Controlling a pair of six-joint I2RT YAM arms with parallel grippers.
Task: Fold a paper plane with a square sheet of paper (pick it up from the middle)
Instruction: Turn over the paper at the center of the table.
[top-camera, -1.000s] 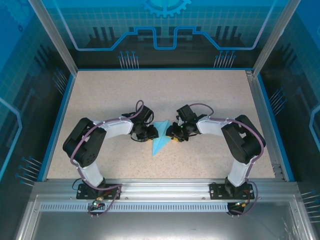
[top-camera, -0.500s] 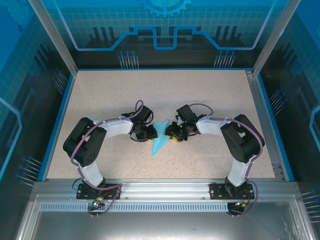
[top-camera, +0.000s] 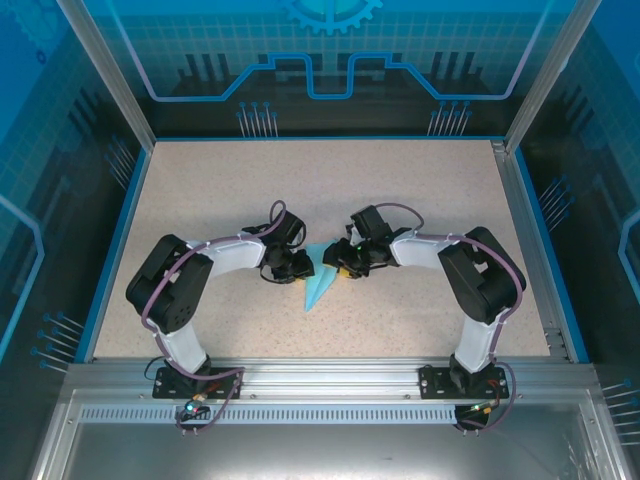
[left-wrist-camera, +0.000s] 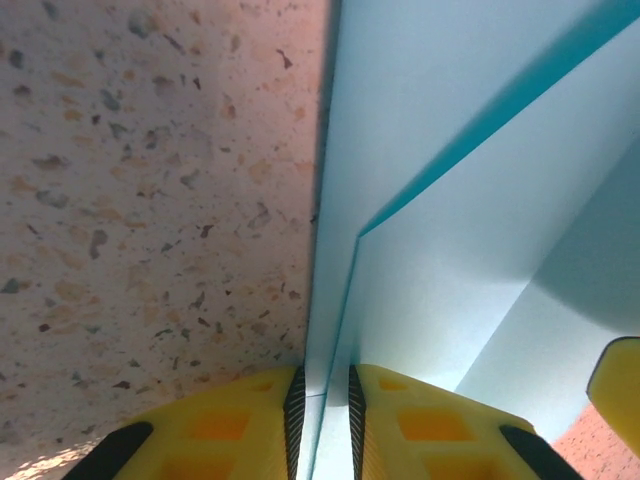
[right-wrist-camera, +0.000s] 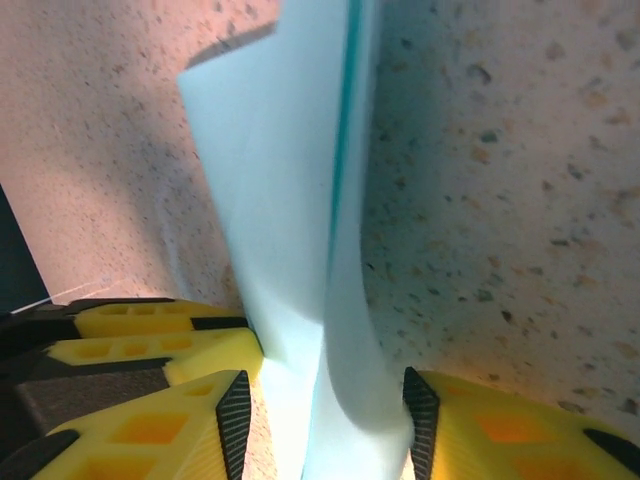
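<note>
The cyan sheet of paper (top-camera: 319, 280) lies mid-table, folded into a narrow pointed shape with its tip toward the near edge. My left gripper (top-camera: 301, 266) is at its left side. In the left wrist view the left gripper (left-wrist-camera: 322, 405) is shut on the folded paper (left-wrist-camera: 450, 150), a thin layered edge pinched between the yellow fingers. My right gripper (top-camera: 338, 266) meets the paper from the right. In the right wrist view the right gripper (right-wrist-camera: 327, 425) stands open around an upright fold of paper (right-wrist-camera: 280, 200). That fold leans on the right pad (right-wrist-camera: 421, 415).
The speckled table (top-camera: 420, 190) is bounded by a blue rim and clear enclosure walls (top-camera: 110, 200). A metal rail (top-camera: 320, 375) runs along the near edge by the arm bases. The left gripper's yellow fingers (right-wrist-camera: 150, 335) sit close to the right gripper.
The right gripper's jaws have spread wider and its head has shifted slightly left and away. The left gripper has closed a little tighter on the paper. The paper stays in place.
</note>
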